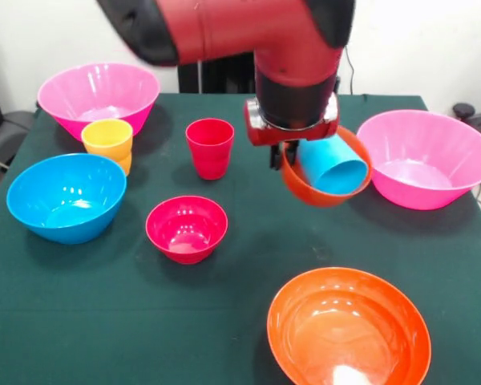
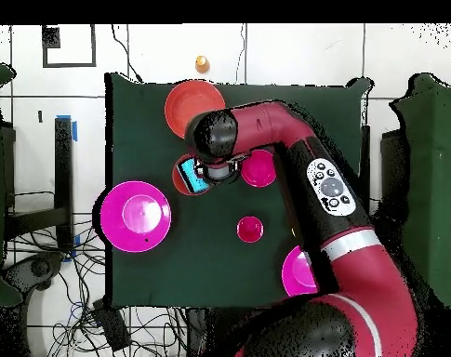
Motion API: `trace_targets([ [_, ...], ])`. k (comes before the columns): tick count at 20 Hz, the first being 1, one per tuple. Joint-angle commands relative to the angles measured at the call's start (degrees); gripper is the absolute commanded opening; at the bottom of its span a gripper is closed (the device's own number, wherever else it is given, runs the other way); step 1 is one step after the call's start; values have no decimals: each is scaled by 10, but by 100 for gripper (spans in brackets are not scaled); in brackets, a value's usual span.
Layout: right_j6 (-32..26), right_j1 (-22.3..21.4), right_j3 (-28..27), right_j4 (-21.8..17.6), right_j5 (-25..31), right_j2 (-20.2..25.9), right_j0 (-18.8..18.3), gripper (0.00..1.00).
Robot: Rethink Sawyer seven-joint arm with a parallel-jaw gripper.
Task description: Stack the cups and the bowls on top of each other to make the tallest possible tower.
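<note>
The red and black arm's gripper (image 1: 293, 148) hangs over the small glossy orange plastic bowl (image 1: 313, 191), which is tipped on its side with the blue ridged plastic cup (image 1: 333, 166) lying inside it, mouth toward the camera. The jaws seem clenched on the orange bowl's upper rim, with bowl and cup apparently raised off the dark green worktop (image 1: 248, 265), though the wrist hides the contact.

Relative to that tilted bowl: 1 large pink plastic bowl (image 1: 427, 158) sits just beside it, the red plastic cup (image 1: 211, 147) and small crimson bowl (image 1: 187, 228) lie on the other side, and the wide orange bowl (image 1: 349, 330) is nearer the camera.

The risk, as I judge it: the loose blue cup could slide out of the slanted bowl, or the rim grip could slip and drop both against the pink bowl.
</note>
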Motion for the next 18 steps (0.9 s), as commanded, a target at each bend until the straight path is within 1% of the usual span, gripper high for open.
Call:
trace_targets([
  [1, -16, -81, 5, -90, -102, -47, 29, 0],
  [4, 43, -97, 31, -105, -172, -62, 36, 0],
  [6, 91, -102, 51, -99, -220, -73, 41, 0],
  [8, 144, -98, 77, -63, -263, -80, 40, 0],
  [9, 156, -98, 86, -50, -279, -84, 40, 0],
  [10, 158, -104, 88, -50, -294, -90, 44, 0],
  [12, 137, -116, 104, -15, -258, -96, 44, 0],
  [14, 127, -131, 103, 1, -227, -115, 58, 0],
  [15, 123, -136, 109, 17, -214, -119, 59, 0],
  [16, 126, -140, 113, 27, -217, -123, 61, 0],
  [18, 102, -145, 127, 59, -195, -119, 54, 0],
])
